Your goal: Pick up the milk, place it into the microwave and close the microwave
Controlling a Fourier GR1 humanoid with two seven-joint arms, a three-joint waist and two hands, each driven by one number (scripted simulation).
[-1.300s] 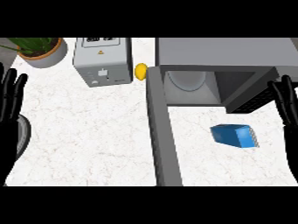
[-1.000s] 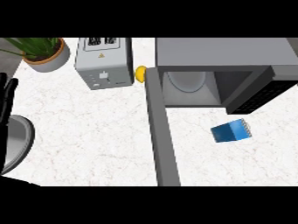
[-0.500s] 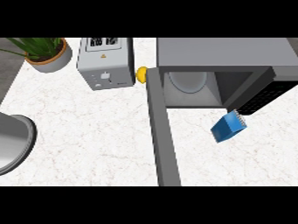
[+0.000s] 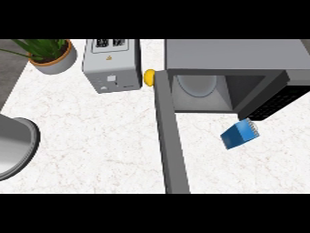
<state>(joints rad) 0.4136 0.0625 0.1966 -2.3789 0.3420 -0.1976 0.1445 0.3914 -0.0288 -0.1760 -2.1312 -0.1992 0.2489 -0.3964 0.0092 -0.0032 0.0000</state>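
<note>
The small blue milk carton (image 4: 240, 134) looks light and stiff; take it across its flat sides. Neither hand is in view, so I cannot tell their state.

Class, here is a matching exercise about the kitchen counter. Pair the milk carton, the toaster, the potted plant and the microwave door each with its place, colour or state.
Things:
1. milk carton
2. toaster
3. potted plant
4. microwave door

Descriptions:
A. at the far left corner of the counter
B. swung open
C. blue, on the counter in front of the microwave opening
D. grey, between the plant and the microwave

Pairs: 1-C, 2-D, 3-A, 4-B
</note>
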